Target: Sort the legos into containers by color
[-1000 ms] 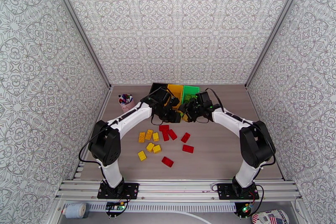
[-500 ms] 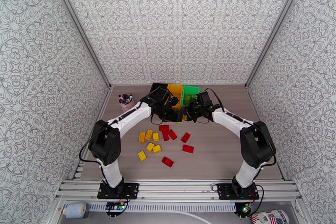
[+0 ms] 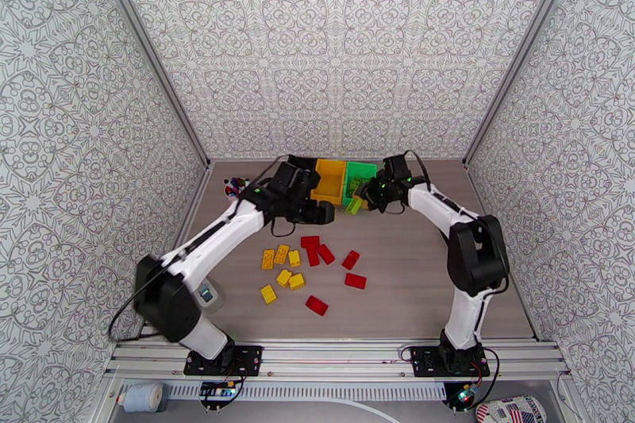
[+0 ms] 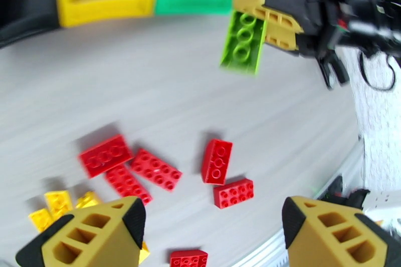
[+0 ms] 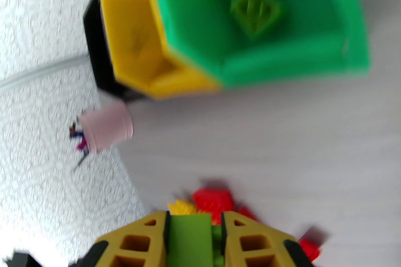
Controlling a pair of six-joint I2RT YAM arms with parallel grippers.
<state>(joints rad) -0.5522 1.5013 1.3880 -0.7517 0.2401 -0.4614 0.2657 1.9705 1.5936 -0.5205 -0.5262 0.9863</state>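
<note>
My right wrist view is smeared. The bricks (image 5: 255,7) inside the green bin (image 5: 301,60) are soft lumps with unreadable studs, and the pink cup (image 5: 105,126) holds things too small to name. The green brick (image 5: 189,238) in my right gripper (image 5: 193,223) runs off the bottom edge with the fingers (image 5: 135,245). The yellow bin (image 5: 130,37) hides most of the black bin (image 5: 97,62). My left gripper (image 4: 213,213) is cut off below and covers some yellow bricks (image 4: 55,200). From above, my left arm (image 3: 230,230) hides part of the cup.
</note>
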